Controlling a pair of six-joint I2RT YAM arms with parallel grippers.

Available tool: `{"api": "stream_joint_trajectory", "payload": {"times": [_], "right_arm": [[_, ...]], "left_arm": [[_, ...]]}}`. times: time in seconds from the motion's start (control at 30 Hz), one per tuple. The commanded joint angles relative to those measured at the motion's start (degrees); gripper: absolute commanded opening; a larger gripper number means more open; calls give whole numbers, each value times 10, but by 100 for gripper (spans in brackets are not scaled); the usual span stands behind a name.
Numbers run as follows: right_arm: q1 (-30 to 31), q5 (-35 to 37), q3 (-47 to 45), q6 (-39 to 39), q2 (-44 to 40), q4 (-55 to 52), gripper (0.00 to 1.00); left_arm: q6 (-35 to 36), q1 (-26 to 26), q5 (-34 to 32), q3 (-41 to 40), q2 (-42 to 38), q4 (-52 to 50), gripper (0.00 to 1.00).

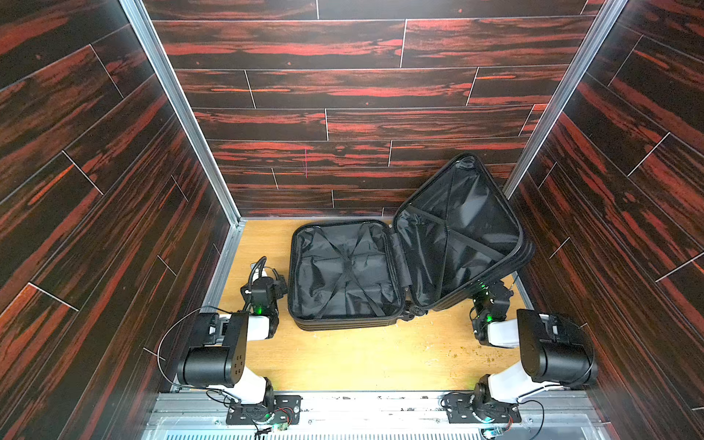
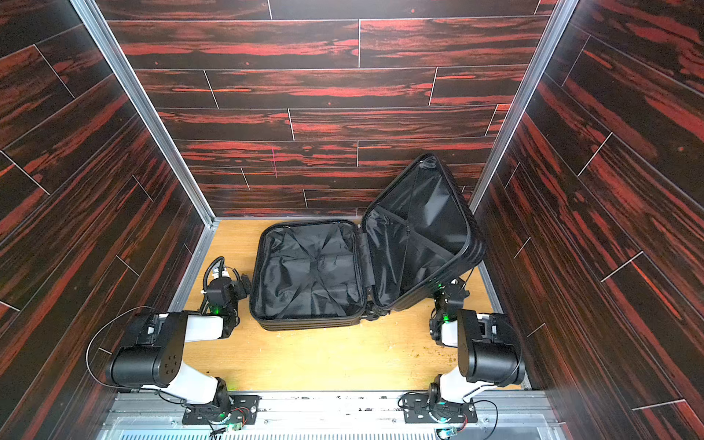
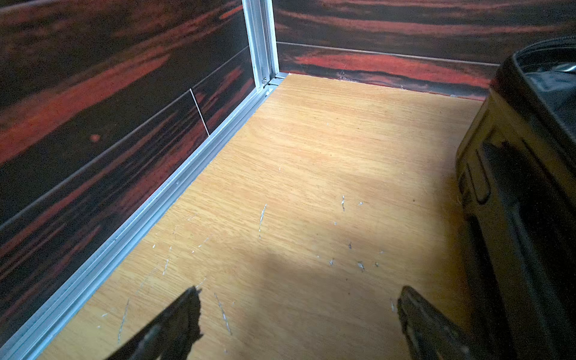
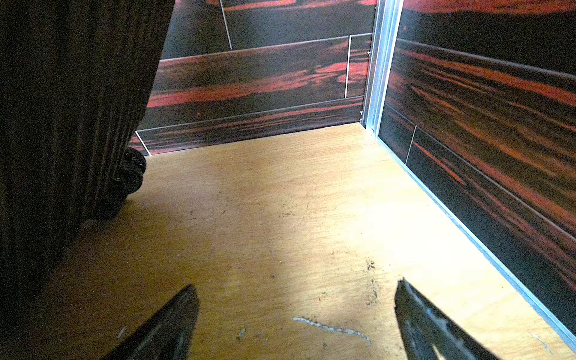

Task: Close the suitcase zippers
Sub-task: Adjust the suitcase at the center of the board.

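The suitcase (image 1: 344,274) (image 2: 308,274) lies open on the wooden counter (image 1: 362,354), toward the far edge and the far right corner. One shell half rests flat with its black lining and crossed straps facing up. The other half (image 1: 457,228) is tipped up on the hinge and leans toward the right wall. The zippers (image 1: 290,274) are undone, the track running round the rim of each half; the pulls are too small and dark to pick out, possibly one at the raised half's top corner. A small black wheel (image 1: 413,310) shows at the hinge end nearest the arms.

The left fingers (image 3: 184,314) stand wide apart just above bare counter, holding nothing, with the flat half's shell wall (image 3: 523,187) close beside them. The right fingers (image 4: 420,324) are also spread wide and empty over the counter near its right edge, beside the ribbed outer shell (image 4: 78,124) of the raised half and two wheels (image 4: 132,168).
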Motion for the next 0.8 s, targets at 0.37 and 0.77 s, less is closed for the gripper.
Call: {"api": "stream_joint_trajectory", "payload": {"times": [0.37,0.77], "right_arm": [[2,3,-2,4,0,6,99],[3,3,-3,4,-1,7,99]], "left_arm": [[0,-1,3,11,-14,-4,100],[-52,0,-114,-22,-87,-5,100]]}}
